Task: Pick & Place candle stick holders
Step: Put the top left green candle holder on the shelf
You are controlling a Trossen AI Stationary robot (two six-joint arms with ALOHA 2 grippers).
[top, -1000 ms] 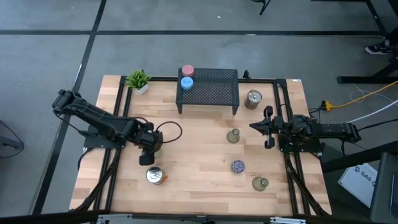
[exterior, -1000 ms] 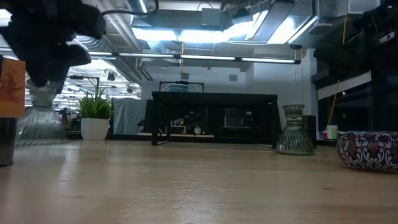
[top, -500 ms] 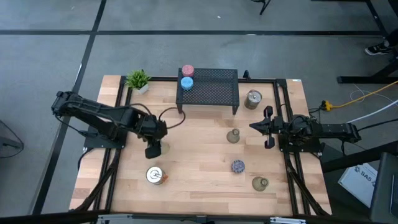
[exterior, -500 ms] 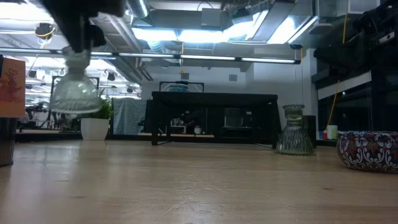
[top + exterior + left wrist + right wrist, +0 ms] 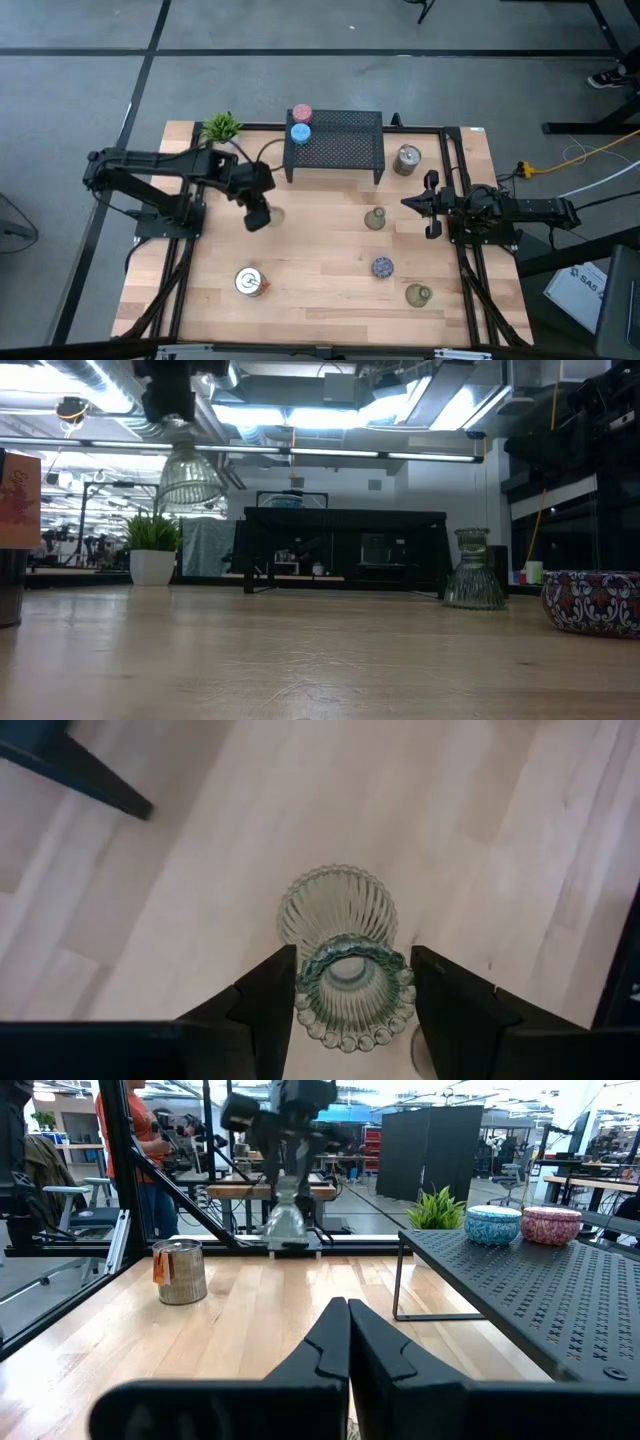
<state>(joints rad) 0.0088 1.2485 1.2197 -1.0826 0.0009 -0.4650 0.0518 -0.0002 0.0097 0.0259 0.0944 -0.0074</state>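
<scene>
Since the earlier frame the left pincer [image 5: 258, 215] has swung from near the silver holder [image 5: 248, 283] toward the black wire-mesh rack [image 5: 335, 145], carrying the ribbed clear glass holder [image 5: 345, 982] higher; it pinches that holder by its rim, clear of the wooden surface [image 5: 320, 260], at about 7 o'clock from the rack. On the rack's 10 o'clock corner sit the pink holder [image 5: 302, 114] and light blue holder [image 5: 300, 133]. The right pincer [image 5: 425, 204] waits at the surface's 3 o'clock side, fingers pressed together. Near it stand a glass holder [image 5: 375, 219], a speckled blue holder [image 5: 382, 267], an olive-grey one [image 5: 418, 294], and what looks like a metallic holder [image 5: 406, 159]
</scene>
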